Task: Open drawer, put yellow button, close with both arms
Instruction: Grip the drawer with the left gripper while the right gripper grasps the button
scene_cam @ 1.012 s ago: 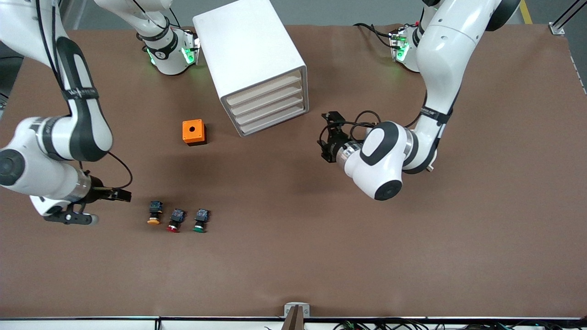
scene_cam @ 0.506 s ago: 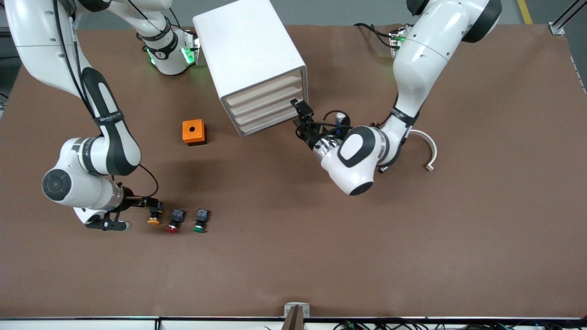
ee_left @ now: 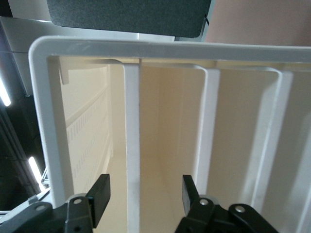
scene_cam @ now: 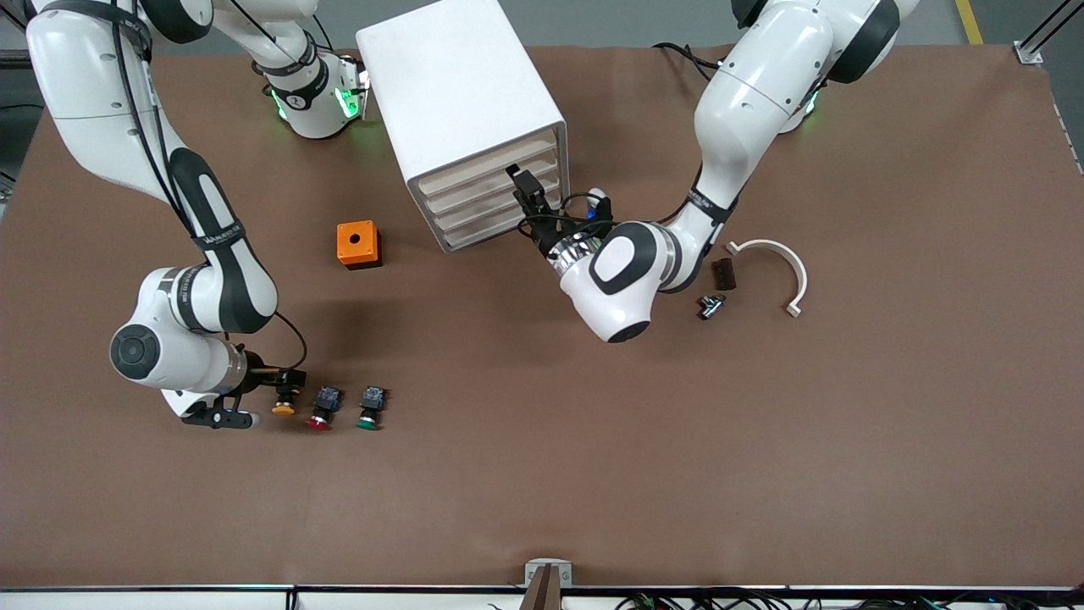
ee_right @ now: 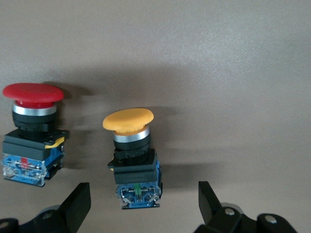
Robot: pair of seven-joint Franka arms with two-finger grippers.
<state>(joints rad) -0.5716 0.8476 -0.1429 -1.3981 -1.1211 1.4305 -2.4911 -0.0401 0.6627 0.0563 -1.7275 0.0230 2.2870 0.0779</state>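
- Cabinet (scene_cam: 461, 102) is seen in the upper middle of the front view, boxy and white, its four cream drawer fronts turned toward the lower right of the frame.
- The drawer (scene_cam: 487, 165), uppermost of the four, is shown flush with the three below it, not pulled out.
- The left arm is seen coming down from the upper right of the front view, bent sharply at the elbow, its wrist laid low and level toward the cabinet front.
- The left gripper (scene_cam: 527, 193) is placed at the drawer fronts; in the left wrist view its fingers (ee_left: 99, 196) are held apart on either side of a cream front edge, with nothing clamped.
- The right arm is seen along the left edge of the front view, folded down, its wrist pointed almost straight down over the row of buttons.
- The right gripper (scene_cam: 284, 379) is set at the yellow button (scene_cam: 284, 400); in the right wrist view its jaws are spread wide with the yellow button (ee_right: 132, 155) between them, untouched.
- The yellow button is found on the table (scene_cam: 593, 474) in the lower left of the front view, beside the red button (scene_cam: 322, 408) and the green button (scene_cam: 370, 407).
- An orange box (scene_cam: 358, 244) is seen between the buttons and the cabinet.
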